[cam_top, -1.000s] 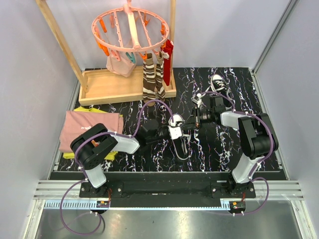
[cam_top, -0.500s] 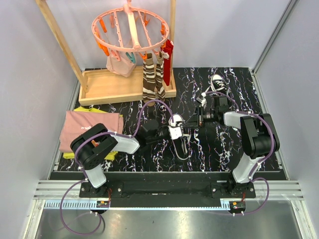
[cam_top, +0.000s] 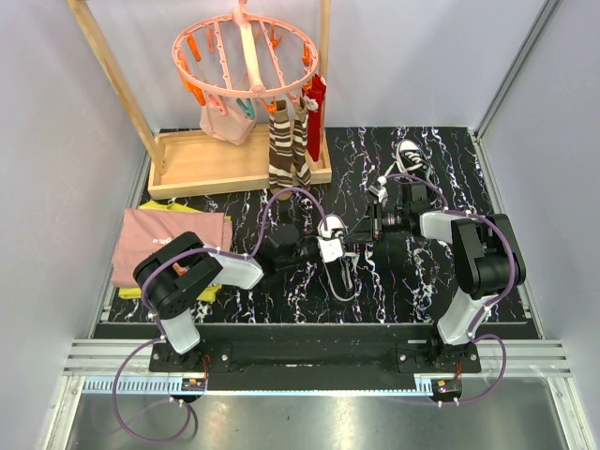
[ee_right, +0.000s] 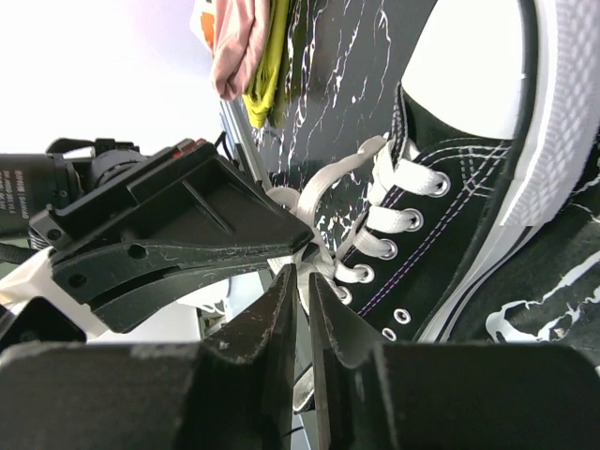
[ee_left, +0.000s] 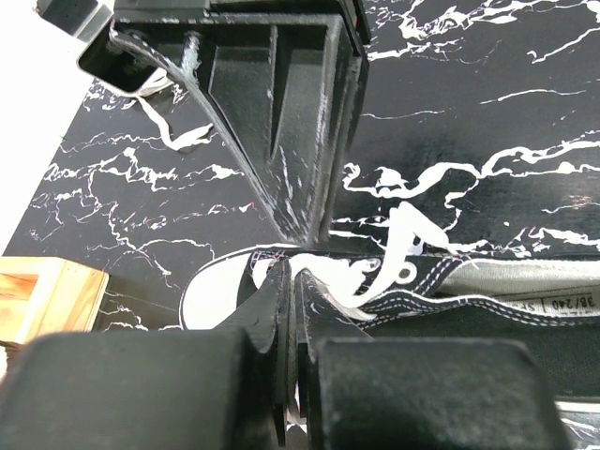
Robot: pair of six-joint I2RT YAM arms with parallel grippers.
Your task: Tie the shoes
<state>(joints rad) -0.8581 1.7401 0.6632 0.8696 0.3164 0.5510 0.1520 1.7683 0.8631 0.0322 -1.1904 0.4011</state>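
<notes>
One of the shoes (cam_top: 335,255), black canvas with a white toe cap, lies in the middle of the table, its toe pointing away. My left gripper (cam_top: 317,248) comes at it from the left and my right gripper (cam_top: 359,234) from the right, and their tips meet over the laces. In the left wrist view the left gripper (ee_left: 291,267) is shut, with a sliver of white lace between its jaws, just above the shoe (ee_left: 487,300). In the right wrist view the right gripper (ee_right: 302,277) is shut on a white lace (ee_right: 330,186) beside the eyelets of the shoe (ee_right: 450,197). The second shoe (cam_top: 410,155) lies at the back right.
A wooden rack base (cam_top: 230,161) stands at the back left, with a pink peg hanger (cam_top: 246,52) above it and brown striped socks (cam_top: 286,150) hanging down. Folded pink cloth (cam_top: 169,244) lies at the left over a yellow-green cloth. Grey walls close in both sides.
The right gripper has drawn slightly back to the right, away from the shoe. The left arm and both shoes have stayed in place.
</notes>
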